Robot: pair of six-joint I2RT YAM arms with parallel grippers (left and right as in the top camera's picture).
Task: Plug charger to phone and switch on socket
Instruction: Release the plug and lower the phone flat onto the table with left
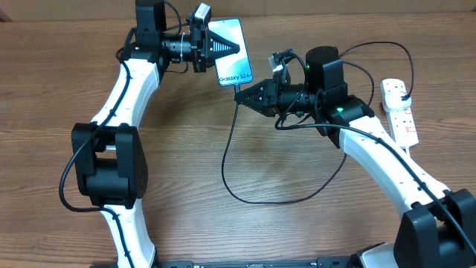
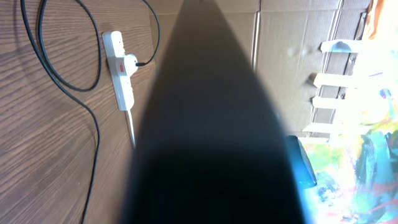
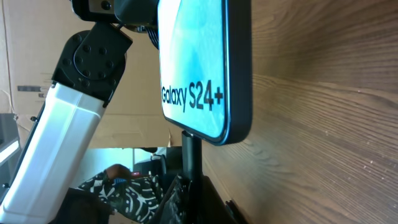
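The left arm reaches from the left side across the table [image 1: 186, 149] toward the far middle. There the left gripper [image 1: 229, 47] is closed on the phone [image 1: 235, 71]. One dark finger lies across the upper half of the lit blue screen, and the other is hidden behind the phone. The phone is near the table's far edge, slightly angled, with "Galaxy S24+" printed near its lower end.

Just below and right of that end, the right gripper [image 1: 243, 94] points left, its fingers pinched together on the connector end of the charger [image 1: 224, 164]. In the right wrist view the charger's [image 3: 190, 155] black connector rises from between the fingers and meets the bottom edge of the phone [image 3: 193, 56] — how far in it sits cannot be told. From the gripper the thin black cable curves toward the near side, loops on the wood and passes under the right arm.

Farthest right lies the white power strip [image 1: 399, 112], well apart from the phone, with the charger's white plug in its far outlet. The left wrist view also shows the power strip [image 2: 124, 87] and a red switch [image 2: 122, 62] beside the plug — on or off cannot be told.
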